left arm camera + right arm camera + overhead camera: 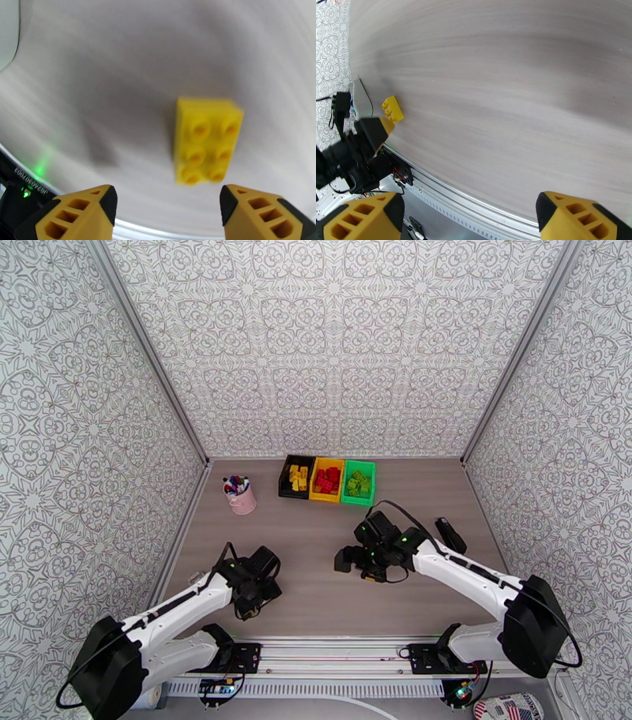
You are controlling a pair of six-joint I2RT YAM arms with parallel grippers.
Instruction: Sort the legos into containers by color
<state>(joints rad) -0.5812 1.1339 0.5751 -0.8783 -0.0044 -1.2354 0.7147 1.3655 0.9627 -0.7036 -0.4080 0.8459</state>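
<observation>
The left gripper (pixel 168 205) hangs over 1 yellow 6-stud lego (pixel 207 142) lying on the wooden table (pixel 118 59). Its jaws are spread and apparently clear of the brick, though the view is blurred. The right gripper (pixel 470 215) gapes wide above the table. Other legos (pixel 328 478) sit in the 3 bins (pixel 325 498) at the far edge.

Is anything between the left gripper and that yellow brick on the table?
Nothing visible. The left gripper, jaws open, points straight at the yellow brick, and only bare table lies around the brick.
</observation>
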